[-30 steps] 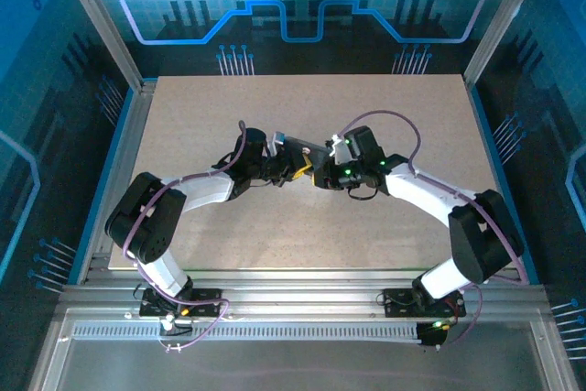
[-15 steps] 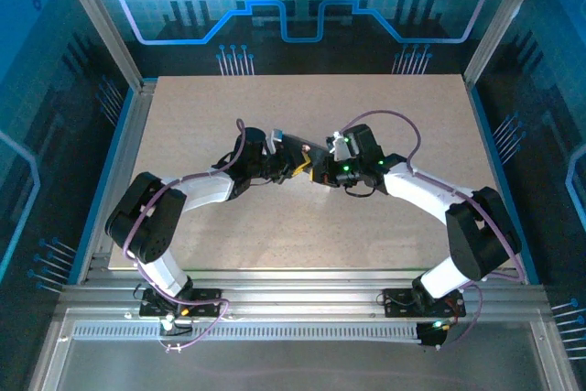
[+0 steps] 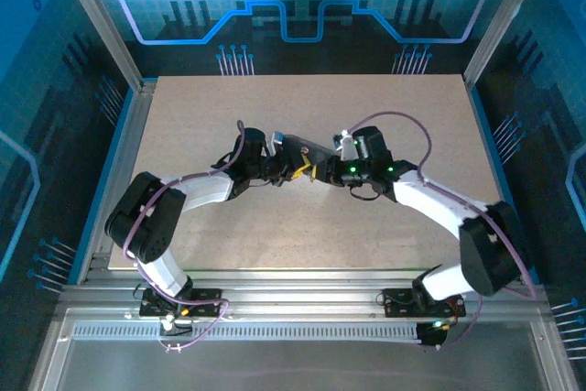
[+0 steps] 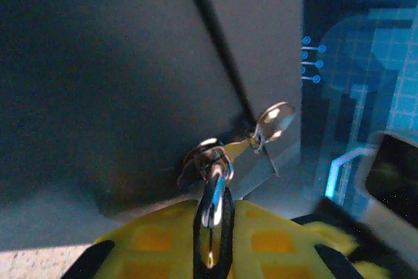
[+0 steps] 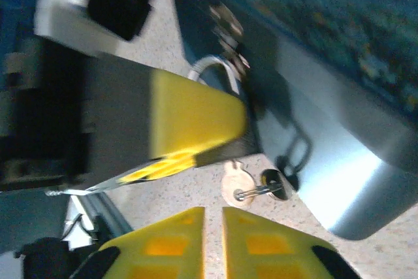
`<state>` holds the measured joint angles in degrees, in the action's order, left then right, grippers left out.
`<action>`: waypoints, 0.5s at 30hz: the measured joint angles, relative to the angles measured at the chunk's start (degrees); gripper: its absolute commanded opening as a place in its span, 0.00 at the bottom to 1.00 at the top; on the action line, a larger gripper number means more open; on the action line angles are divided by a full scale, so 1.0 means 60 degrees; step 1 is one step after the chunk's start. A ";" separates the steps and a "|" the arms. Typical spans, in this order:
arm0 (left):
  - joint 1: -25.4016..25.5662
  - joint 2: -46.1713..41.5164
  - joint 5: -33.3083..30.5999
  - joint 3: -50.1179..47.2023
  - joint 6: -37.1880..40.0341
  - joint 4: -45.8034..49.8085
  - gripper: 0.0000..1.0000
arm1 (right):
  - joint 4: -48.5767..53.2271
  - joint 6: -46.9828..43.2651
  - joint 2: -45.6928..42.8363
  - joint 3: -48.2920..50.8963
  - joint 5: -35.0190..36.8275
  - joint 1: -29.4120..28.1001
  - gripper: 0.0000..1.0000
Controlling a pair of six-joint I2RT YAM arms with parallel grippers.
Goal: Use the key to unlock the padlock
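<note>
Moment of the unlocking task, as seen from the room. The left gripper was clamped on the padlock, its yellow pads pressed against the two flat sides of the black body, so that the silvery shackle stood out just beyond its fingertips, close against the wall of the tin. The right gripper faced it from the other side with its fingers drawn to a narrow slit and nothing between them. The key lay just ahead of those fingertips and a little to one side, directly under the left gripper's finger, its small wire ring trailing towards the tin. Whether the blade already sat in the lock could not be made out, nor whether the key rested on the table or hung clear of it. By judgement, both pieces were light, rigid metal with smooth faces, likely to slide or swivel under a loose pinch. The padlock was best held as shown, across its flat sides and clear of the keyway. The key looked best taken by its broad flat head, square between the pads, leaving the thin blade free. The loose ring could foul the fingers, and a skewed grip might let the head twist out during turning.
</note>
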<state>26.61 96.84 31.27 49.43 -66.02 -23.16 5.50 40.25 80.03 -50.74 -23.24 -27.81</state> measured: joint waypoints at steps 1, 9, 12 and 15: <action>-0.0025 0.0018 0.0087 0.0000 -0.0007 0.0117 0.00 | 0.0164 -0.0390 -0.0342 -0.0033 0.0153 -0.0022 0.21; -0.0168 0.0142 0.0375 0.0000 -0.0022 0.0630 0.00 | 0.0790 -0.3315 -0.1687 0.0747 0.1698 -0.0594 0.28; -0.0168 0.0142 0.0448 0.0000 -0.0015 0.0758 0.00 | 0.0535 -0.3993 -0.2000 0.1461 0.2255 -0.0903 0.28; -0.0168 0.0142 0.0499 0.0000 -0.0011 0.0918 0.00 | 0.0204 -0.3304 -0.1971 0.1679 0.1923 -0.0459 0.28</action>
<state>25.61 97.69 34.26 49.43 -66.08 -17.65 6.72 20.43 68.20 -40.66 -11.70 -30.57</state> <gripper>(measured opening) 0.129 0.280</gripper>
